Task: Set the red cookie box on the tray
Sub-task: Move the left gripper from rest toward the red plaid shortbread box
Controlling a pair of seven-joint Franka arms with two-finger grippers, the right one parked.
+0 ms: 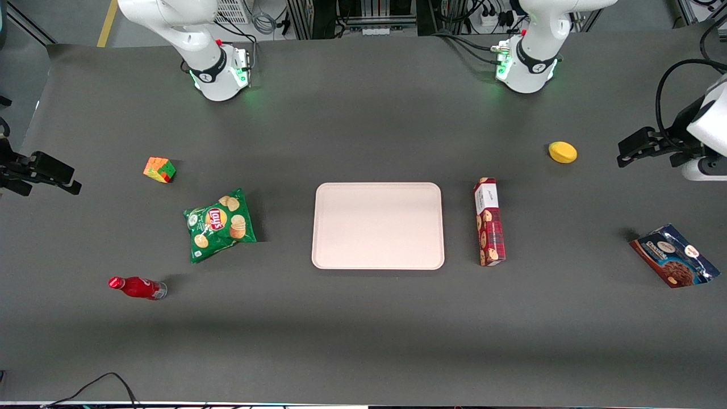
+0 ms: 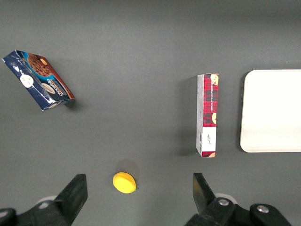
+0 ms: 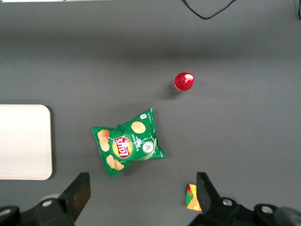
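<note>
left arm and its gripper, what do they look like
The left arm is glossy white with a black band near its base, where a green light glows, and a black cable loops over it. The gripper is black, with two flat, tapering fingers, open, high above the table at the working arm's end.

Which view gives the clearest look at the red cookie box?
The left wrist view: the red cookie box shows large, lying apart from the tray, with the open gripper high above the table. The front view shows the whole box too, but smaller. The right wrist view does not show it.
</note>
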